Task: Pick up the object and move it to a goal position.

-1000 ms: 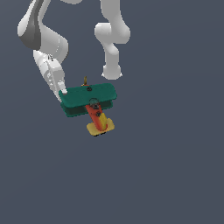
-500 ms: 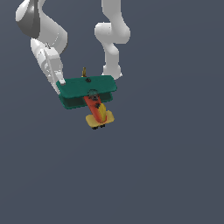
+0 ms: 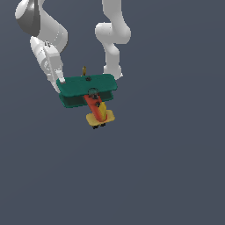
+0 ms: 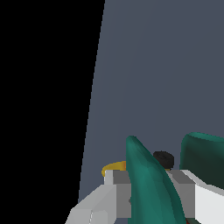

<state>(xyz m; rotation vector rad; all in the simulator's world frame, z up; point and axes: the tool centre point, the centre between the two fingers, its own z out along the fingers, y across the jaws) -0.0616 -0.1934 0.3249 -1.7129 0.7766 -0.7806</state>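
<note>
Since a second ago, arm and toy biplane [image 3: 88, 94] have shifted up and a little toward the exterior view's left; plane rides along, same heading.

Exterior view: biplane hangs against flat slate-grey ground [image 3: 167, 167], with no support visible under it. Two broad teal-green wings, slab-like with rounded ends, stacked close. Red-orange fuselage runs back to a flat yellow tail, small dark wheels beneath. Thin yellow propeller blade sticks up above the upper wing. All surfaces smooth, matte, no texture. Gripper [image 3: 61, 83] meets the wing end on the view's left; white finger [image 3: 56, 66] lies against the upper wing tip. White, glossy, tubular arm links rise behind, one grey joint cap at top.

Wrist view: teal wing edge, thin and curved, stands between blocky grey-white fingers [image 4: 183, 192], which clamp on it from both sides. Second teal wing just beyond. Small black rounded part and a yellow arc peek behind the wing — probably propeller hub and blade, too cropped to be sure. Half the picture is plain black.
</note>
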